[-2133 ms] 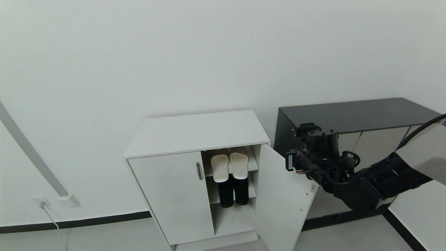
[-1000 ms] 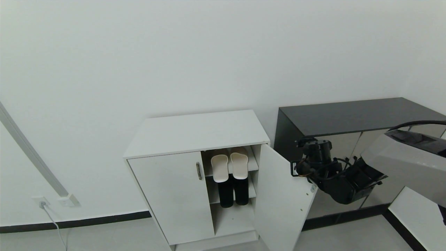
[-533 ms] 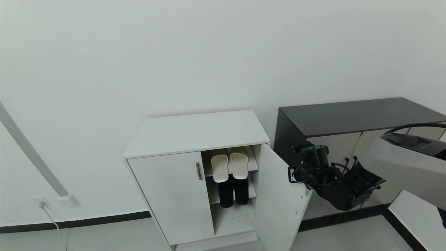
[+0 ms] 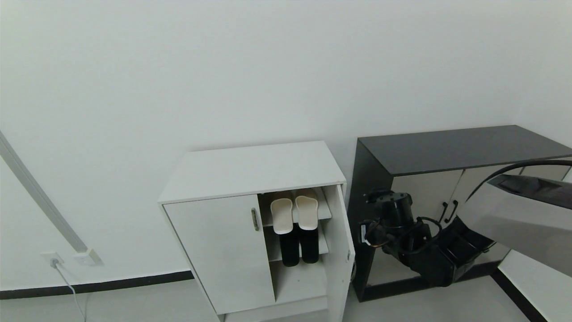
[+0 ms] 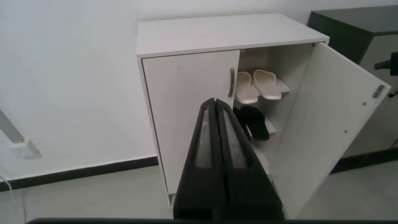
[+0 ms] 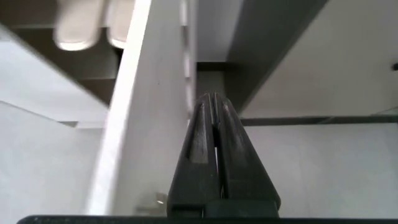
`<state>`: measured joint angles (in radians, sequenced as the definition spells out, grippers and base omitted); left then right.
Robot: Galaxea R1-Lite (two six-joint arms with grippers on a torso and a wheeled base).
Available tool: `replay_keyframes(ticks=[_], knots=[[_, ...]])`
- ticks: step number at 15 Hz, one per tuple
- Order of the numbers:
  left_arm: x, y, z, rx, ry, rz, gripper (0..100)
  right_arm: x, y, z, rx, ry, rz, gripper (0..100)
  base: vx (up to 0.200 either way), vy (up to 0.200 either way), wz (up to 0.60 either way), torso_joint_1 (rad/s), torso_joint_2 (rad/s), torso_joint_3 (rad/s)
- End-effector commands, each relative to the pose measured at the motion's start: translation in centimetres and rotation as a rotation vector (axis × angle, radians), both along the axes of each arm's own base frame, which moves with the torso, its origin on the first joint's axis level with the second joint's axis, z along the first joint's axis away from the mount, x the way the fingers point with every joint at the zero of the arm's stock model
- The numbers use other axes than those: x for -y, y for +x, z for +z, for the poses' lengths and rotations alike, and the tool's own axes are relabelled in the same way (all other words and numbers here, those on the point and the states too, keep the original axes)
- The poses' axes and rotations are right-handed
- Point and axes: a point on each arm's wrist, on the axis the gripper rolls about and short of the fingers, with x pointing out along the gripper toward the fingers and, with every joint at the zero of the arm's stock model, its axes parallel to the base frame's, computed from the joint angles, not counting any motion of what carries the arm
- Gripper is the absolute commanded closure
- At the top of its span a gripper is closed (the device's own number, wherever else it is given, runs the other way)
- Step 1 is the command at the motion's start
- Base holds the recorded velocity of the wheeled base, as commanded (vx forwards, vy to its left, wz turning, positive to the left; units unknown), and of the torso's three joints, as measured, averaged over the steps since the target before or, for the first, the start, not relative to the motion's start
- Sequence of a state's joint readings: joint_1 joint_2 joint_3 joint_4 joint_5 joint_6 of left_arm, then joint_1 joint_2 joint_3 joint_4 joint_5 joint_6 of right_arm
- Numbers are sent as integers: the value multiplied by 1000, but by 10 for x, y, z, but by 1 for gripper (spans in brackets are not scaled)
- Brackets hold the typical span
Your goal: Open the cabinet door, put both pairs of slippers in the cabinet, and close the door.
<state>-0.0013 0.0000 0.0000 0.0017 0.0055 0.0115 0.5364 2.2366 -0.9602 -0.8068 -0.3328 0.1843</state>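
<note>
Cabinet (image 4: 250,170): white, on the floor (image 4: 134,304) against the wall (image 4: 268,67). We count two doors at its front and three compartments behind the right one.
Left door (image 4: 219,250): shut flat, with a slim handle (image 4: 255,219) at its inner edge.
Door (image 4: 340,259): the right-hand one, hinged on the cabinet's right side. It stands out from the front, so the head view meets it nearly edge-on, and the compartments lie open to view.
White slippers (image 4: 294,213): one pair, side by side on the upper shelf (image 4: 325,209), near ends jutting past its front edge.
Black slippers (image 4: 299,248): one pair, side by side on the middle shelf (image 4: 322,245), directly under the white pair, near ends likewise past the edge.
Right gripper (image 6: 214,99): on the outer side of the door, between it and the black cabinet (image 4: 447,147). Jaws together, with a hairline slit between them. The tip lies just beside the door's outer face; we cannot tell whether it touches.
Left gripper (image 5: 216,102): well in front of the cabinet and apart from it, pointing toward the left door's inner edge. Jaws together.
Black cabinet: just right of the white one, with a dark top and pale doors carrying two dark handles (image 4: 447,211).
Socket (image 4: 51,258): low on the wall at the left, with a cable (image 4: 71,290) running down from it. A pale conduit (image 4: 40,197) slants down the wall to a box beside it.
</note>
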Motion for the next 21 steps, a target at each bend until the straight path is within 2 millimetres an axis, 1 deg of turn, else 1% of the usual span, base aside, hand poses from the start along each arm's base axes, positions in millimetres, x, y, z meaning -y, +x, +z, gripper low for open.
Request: replay_keyframes(ticks=[1, 5, 8, 12, 14, 17, 20, 21], knots=[[0, 0, 0, -1, 1, 0, 100, -11, -8, 3, 4, 10, 31, 100, 0, 0, 0, 0, 0, 0], [0, 0, 0, -1, 1, 0, 100, -31, -22, 6, 1, 46, 92, 100, 0, 0, 0, 0, 0, 0], [0, 0, 0, -1, 1, 0, 100, -39, -29, 16, 18, 82, 126, 100, 0, 0, 0, 0, 0, 0], [0, 0, 0, -1, 1, 0, 100, -54, -43, 14, -23, 142, 209, 100, 0, 0, 0, 0, 0, 0], [0, 0, 0, 0, 1, 0, 100, -54, -52, 16, -5, 169, 261, 100, 0, 0, 0, 0, 0, 0], [0, 0, 0, -1, 1, 0, 100, -46, -62, 23, 32, 116, 305, 100, 0, 0, 0, 0, 0, 0], [0, 0, 0, -1, 1, 0, 100, -45, -66, 17, 25, 100, 316, 100, 0, 0, 0, 0, 0, 0], [0, 0, 0, -1, 1, 0, 100, -45, -67, 17, 23, 100, 317, 100, 0, 0, 600, 2, 2, -2]])
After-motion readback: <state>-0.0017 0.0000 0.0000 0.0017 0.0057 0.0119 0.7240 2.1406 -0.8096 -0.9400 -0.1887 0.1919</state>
